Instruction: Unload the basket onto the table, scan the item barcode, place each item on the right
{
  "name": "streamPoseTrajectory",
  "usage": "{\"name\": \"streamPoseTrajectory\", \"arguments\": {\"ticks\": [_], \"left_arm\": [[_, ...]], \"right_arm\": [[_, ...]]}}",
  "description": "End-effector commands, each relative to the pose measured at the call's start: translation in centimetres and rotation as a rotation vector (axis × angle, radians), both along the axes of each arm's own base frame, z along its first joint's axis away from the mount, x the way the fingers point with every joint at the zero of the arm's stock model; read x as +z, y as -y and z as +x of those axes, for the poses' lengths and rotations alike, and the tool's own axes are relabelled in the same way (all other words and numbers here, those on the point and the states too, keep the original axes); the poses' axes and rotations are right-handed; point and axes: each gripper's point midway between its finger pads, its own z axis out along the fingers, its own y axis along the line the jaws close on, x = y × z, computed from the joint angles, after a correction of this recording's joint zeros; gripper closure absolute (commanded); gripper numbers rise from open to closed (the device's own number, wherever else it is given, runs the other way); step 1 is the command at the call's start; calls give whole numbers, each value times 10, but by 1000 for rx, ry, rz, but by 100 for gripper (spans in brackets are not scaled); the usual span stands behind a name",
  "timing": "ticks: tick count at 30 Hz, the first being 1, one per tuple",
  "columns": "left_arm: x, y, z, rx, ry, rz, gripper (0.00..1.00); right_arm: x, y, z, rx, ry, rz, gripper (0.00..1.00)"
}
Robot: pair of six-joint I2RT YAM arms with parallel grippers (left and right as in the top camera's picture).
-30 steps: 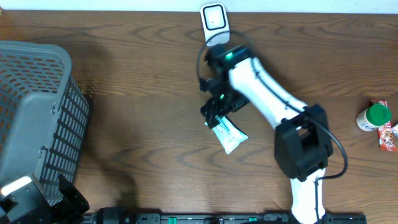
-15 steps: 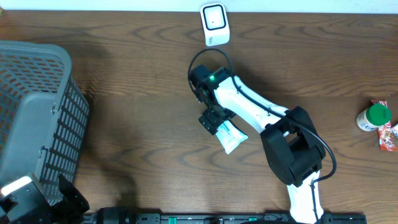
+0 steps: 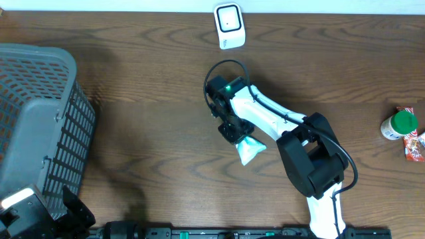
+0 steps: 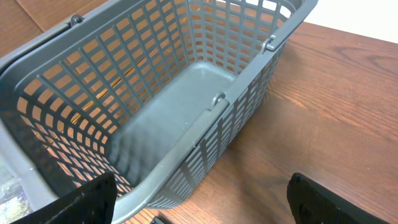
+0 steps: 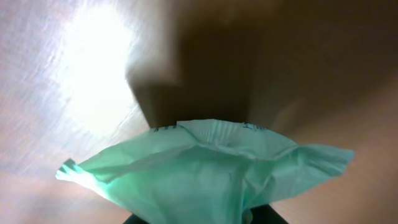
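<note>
Looks like a mock shop checkout: grey shopping basket [image 3: 73, 133], white barcode scanner [image 3: 229, 25], packaged groceries [image 3: 399, 125] on wood-grain table [image 3: 146, 79].

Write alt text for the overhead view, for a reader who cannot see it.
The right gripper pinches a pale green packet at the middle of a wooden table. A white scanner stands at the far edge, a grey basket at the left, a green-capped bottle at the right.

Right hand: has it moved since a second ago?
Yes. The right hand has shifted down-frame, away from the scanner, and now pinches the green pouch.
</note>
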Motion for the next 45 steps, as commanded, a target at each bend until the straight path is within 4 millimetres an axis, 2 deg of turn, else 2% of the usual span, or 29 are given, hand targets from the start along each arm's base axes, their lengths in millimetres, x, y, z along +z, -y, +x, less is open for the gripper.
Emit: {"name": "streamPoseTrajectory", "arguments": {"ticks": [1,2,4,8,11,12,13,17,21,23,29,38,45], "left_arm": [[1,-1,-2,7,11,1,12],[1,-1,-2,7,11,1,12],[1,-1,-2,7,11,1,12],[1,-1,-2,7,11,1,12],[1,-1,-2,7,11,1,12],[1,-1,-2,7,11,1,12],[1,-1,-2,7,11,1,12],[1,-1,-2,7,11,1,12],[1,-1,-2,7,11,1,12],[1,-1,-2,7,11,1,12],[1,-1,-2,7,11,1,12],[1,-1,-2,7,11,1,12],[1,-1,-2,7,11,1,12]], "right_arm": [[8,-12,-26,-97,-134,62,89],[13,-13,-36,-108,-183,68,90],[21,-12,-57,-133,-285,71,99],[47,-3,-99,-188,-491,21,99],[62,2,-117,-219,-589,-10,99],[68,-1,-123,-241,-630,3,99],[77,-14,-130,-274,-702,80,99],[91,-42,-135,-365,-803,226,99],[119,-78,-127,-506,-938,457,99],[126,-84,-120,-522,-961,540,99],[126,-64,-88,-620,-935,605,99],[118,-9,-28,-766,-854,757,99],[114,12,-14,-799,-819,784,99]]}}
